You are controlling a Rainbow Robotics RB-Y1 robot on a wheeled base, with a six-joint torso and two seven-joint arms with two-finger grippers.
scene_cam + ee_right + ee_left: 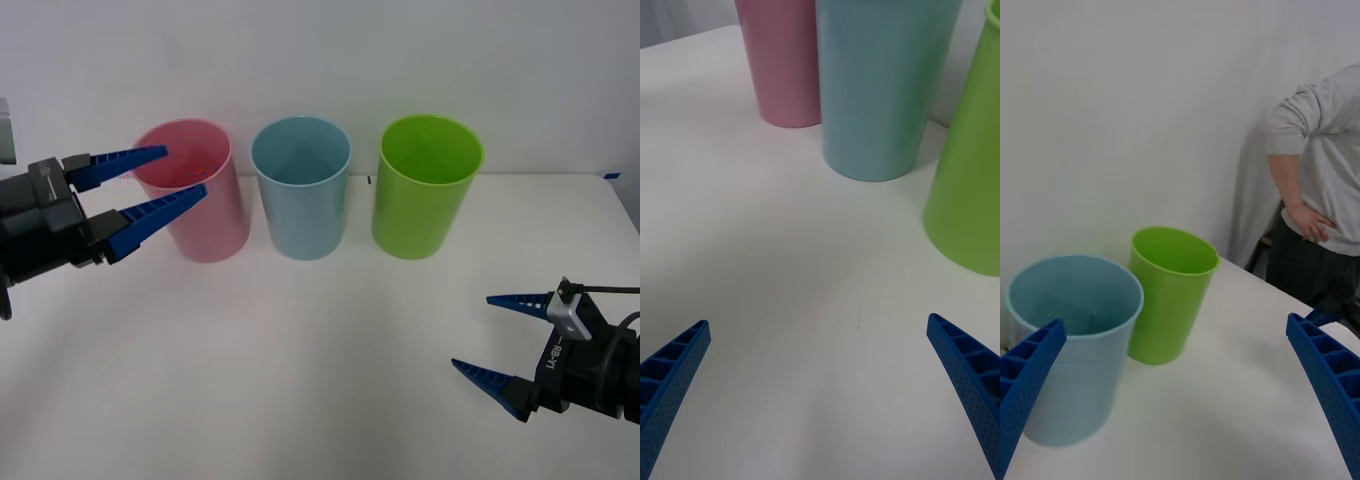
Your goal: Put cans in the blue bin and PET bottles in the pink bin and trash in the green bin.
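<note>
Hands both gape empty: left hand raised at the pink bin, right hand low.

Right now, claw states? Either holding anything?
Left claw: open, empty, at the pink bin's rim.
Right claw: open, empty, low over the table.

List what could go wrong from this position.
1. The left gripper, open, hangs right at the pink bin rim; pulling away carelessly might clip the rim and tip the bin.
2. The pink bin, the blue bin and the green bin stand close in a row, so one knocked over may topple its neighbour.
3. The right gripper sits open low over the table; a sweep toward the green bin might hit it.
</note>
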